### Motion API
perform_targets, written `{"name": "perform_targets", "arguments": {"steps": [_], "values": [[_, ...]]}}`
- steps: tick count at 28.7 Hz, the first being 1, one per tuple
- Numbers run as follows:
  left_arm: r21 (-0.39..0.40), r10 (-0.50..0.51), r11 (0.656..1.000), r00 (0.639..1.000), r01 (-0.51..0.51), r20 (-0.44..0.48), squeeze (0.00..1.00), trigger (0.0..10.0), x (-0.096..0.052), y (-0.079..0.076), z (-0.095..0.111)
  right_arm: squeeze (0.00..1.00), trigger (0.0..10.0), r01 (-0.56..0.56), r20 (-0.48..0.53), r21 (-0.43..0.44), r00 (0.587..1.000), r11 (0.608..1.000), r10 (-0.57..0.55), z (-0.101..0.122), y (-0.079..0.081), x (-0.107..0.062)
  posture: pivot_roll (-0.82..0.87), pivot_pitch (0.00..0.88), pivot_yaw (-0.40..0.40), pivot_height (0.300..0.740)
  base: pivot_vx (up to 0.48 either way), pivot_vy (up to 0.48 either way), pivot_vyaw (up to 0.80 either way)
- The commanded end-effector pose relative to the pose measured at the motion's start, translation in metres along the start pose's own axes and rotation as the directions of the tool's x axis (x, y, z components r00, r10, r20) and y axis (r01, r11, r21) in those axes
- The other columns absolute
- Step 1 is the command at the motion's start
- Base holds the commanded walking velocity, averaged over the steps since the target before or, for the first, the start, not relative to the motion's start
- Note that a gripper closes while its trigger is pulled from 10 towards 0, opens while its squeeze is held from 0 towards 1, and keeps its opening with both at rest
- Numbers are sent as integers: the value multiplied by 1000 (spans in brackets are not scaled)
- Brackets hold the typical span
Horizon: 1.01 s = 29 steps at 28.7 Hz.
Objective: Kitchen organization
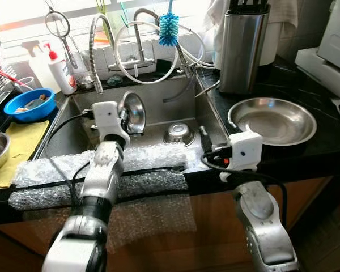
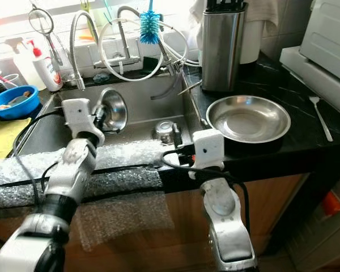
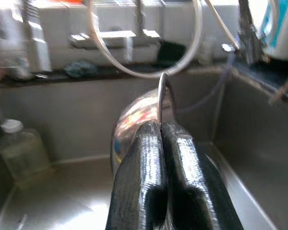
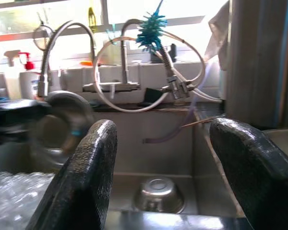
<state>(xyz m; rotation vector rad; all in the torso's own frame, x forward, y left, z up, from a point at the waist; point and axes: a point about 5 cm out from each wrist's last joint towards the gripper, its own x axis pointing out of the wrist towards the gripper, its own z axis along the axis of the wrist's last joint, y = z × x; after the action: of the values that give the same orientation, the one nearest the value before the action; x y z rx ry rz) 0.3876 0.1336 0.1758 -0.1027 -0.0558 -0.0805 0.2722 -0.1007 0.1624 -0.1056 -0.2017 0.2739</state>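
My left gripper [image 1: 126,117] is shut on the rim of a small steel bowl [image 1: 134,111] and holds it tilted on edge above the sink [image 1: 158,96]. In the left wrist view the fingers [image 3: 146,158] pinch the thin rim of the steel bowl [image 3: 134,120]. A second small steel bowl [image 1: 178,133] lies upside down on the sink floor. My right gripper [image 1: 207,146] stands open at the sink's front right corner, with nothing between its fingers [image 4: 86,182]. A wide steel pan [image 1: 272,120] rests on the black counter to the right.
Bubble wrap [image 1: 102,170] covers the sink's front edge. A steel knife block [image 1: 242,48] stands behind the pan. The faucet, hoses and a blue brush [image 1: 169,28] hang over the sink's back. A blue bowl [image 1: 29,105], soap bottle [image 1: 62,71] and yellow cloth [image 1: 22,141] sit left.
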Motion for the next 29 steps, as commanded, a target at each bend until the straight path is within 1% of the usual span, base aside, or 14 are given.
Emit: {"name": "perform_targets", "arguments": {"steps": [1,3,4,5,14,15,16,18,20,25,27,28,29], "values": [[39,-6,999,1000,7,-25,0,10000,3,3,1,0,10000,-20,30,-3,999,1000,20,8,5,0,-163,0,174,740,0,0,0],[65,-21,998,998,24,-57,0,10000,8,2,0,0,10000,-25,28,-5,999,1000,25,9,8,-2,-169,0,179,740,0,0,0],[65,-21,998,998,24,-57,0,10000,8,2,0,0,10000,-25,28,-5,999,1000,25,9,8,-2,-169,0,179,740,0,0,0],[83,-29,996,995,37,-94,0,10000,11,1,-3,0,10000,-24,24,-7,999,1000,25,9,9,-4,-175,0,185,740,0,0,0],[83,-29,996,995,37,-94,0,10000,11,1,-3,0,10000,-24,24,-7,999,1000,25,9,9,-4,-175,0,185,740,0,0,0],[102,-28,994,992,41,-125,0,10000,13,1,-6,0,10000,-23,20,-7,1000,1000,23,9,10,-5,-181,0,188,740,0,0,0],[108,-41,992,982,61,-183,1000,10000,13,-4,-15,0,10000,-18,17,-9,1000,1000,18,9,10,-7,-188,0,191,740,0,0,0],[105,-54,991,969,81,-243,1000,10000,11,-9,-26,0,10000,-10,14,-11,1000,1000,10,10,10,-8,-187,0,191,740,0,0,0],[104,-55,991,965,84,-255,1000,10000,10,-10,-29,0,10000,-8,13,-13,1000,1000,8,10,9,-8,-187,0,191,740,0,0,0],[102,-42,992,969,68,-243,1000,10000,12,-9,-26,0,10000,2,8,-17,1000,1000,-2,11,7,-7,-184,0,190,740,0,0,0],[90,-26,995,981,44,-193,1000,10000,15,-7,-18,0,10000,8,7,-20,1000,1000,-7,12,6,-6,-181,0,189,740,0,0,0],[90,-26,995,981,44,-193,1000,10000,15,-7,-18,0,10000,8,7,-20,1000,1000,-7,12,6,-6,-181,0,189,740,0,0,0],[68,-27,997,992,35,-126,0,10000,18,-6,-8,0,10000,8,8,-21,1000,1000,-8,12,6,-5,-181,0,188,740,0,0,0]]}}
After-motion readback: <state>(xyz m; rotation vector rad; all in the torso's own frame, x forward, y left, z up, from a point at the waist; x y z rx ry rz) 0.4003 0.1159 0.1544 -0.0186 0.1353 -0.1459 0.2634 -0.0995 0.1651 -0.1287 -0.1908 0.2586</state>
